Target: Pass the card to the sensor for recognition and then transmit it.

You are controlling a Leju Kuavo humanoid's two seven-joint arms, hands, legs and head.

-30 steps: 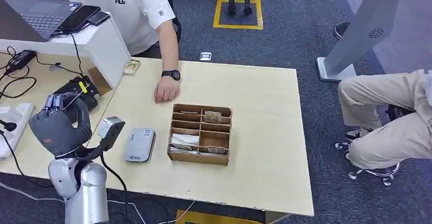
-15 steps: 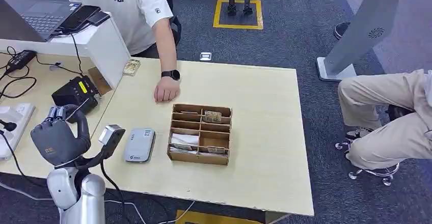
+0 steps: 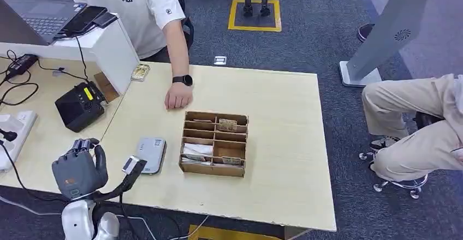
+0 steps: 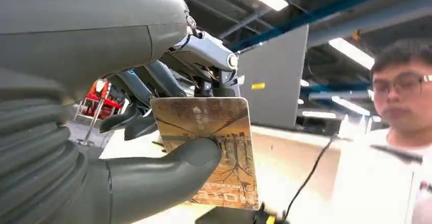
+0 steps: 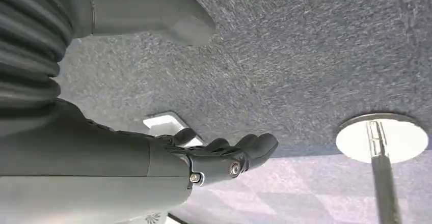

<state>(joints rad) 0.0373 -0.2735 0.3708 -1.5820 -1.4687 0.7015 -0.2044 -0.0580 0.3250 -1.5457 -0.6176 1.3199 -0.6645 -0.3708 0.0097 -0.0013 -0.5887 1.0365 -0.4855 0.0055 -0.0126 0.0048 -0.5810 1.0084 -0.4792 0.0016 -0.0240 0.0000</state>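
My left hand [image 3: 78,173] is at the table's near left edge, beside the grey card sensor [image 3: 150,154], which lies flat on the table. In the left wrist view the left hand [image 4: 153,147] pinches a brown patterned card [image 4: 214,142] between thumb and fingers, the card standing upright. My right hand [image 5: 214,158] hangs over grey carpet, fingers loosely extended and holding nothing. A wooden divided box [image 3: 214,142] with more cards sits right of the sensor.
A person in a white shirt sits across the table, a hand [image 3: 178,95] resting on it. A black device [image 3: 80,106], cables and a power strip lie on the left desk. Another seated person's legs [image 3: 420,125] are at right. One more card [image 3: 141,71] lies at the far left corner.
My left hand has dropped down and toward the table's near edge, moving away from the black device; the wrist camera now sits beside the sensor.
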